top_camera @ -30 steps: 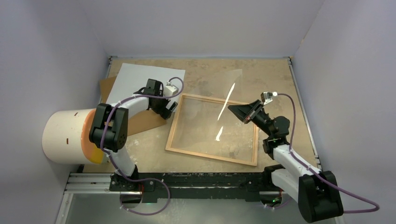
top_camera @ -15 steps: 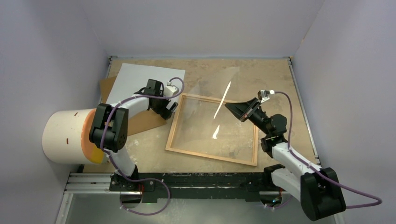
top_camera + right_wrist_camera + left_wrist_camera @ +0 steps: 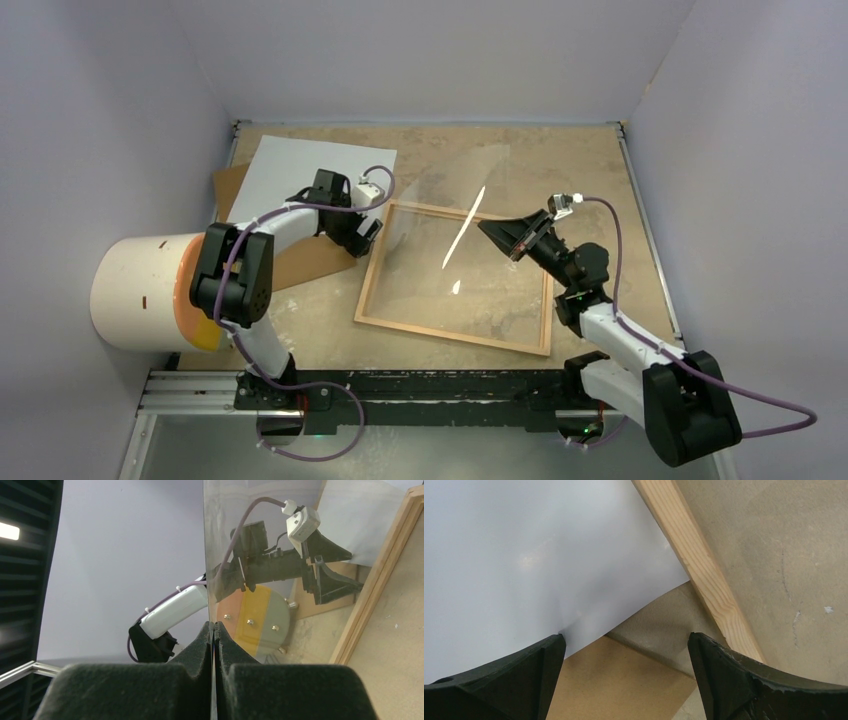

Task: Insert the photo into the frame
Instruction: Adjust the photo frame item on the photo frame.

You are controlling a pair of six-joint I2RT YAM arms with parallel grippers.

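Observation:
The photo [image 3: 300, 170] lies white back up at the back left; its corner [image 3: 524, 555] is under my left gripper. My left gripper [image 3: 365, 232] is open and low over that corner, beside the frame's left rail [image 3: 704, 575], with nothing between its fingers [image 3: 625, 637]. The light-wood frame [image 3: 450, 335] lies flat at the table's middle. My right gripper [image 3: 490, 228] is shut on the edge of the clear pane [image 3: 450, 200], which it holds tilted up above the frame. In the right wrist view the pane [image 3: 260, 555] runs edge-on between the pads [image 3: 213, 625].
A brown backing board [image 3: 300, 262] lies under the photo's near corner, left of the frame, and shows between the left fingers [image 3: 624, 685]. A large white cylinder with an orange end [image 3: 135, 290] sits at the left edge. Grey walls enclose the table on three sides.
My right gripper has moved left with the pane, and the bright glare streak on it has shifted left. The left arm, photo and frame have not moved.

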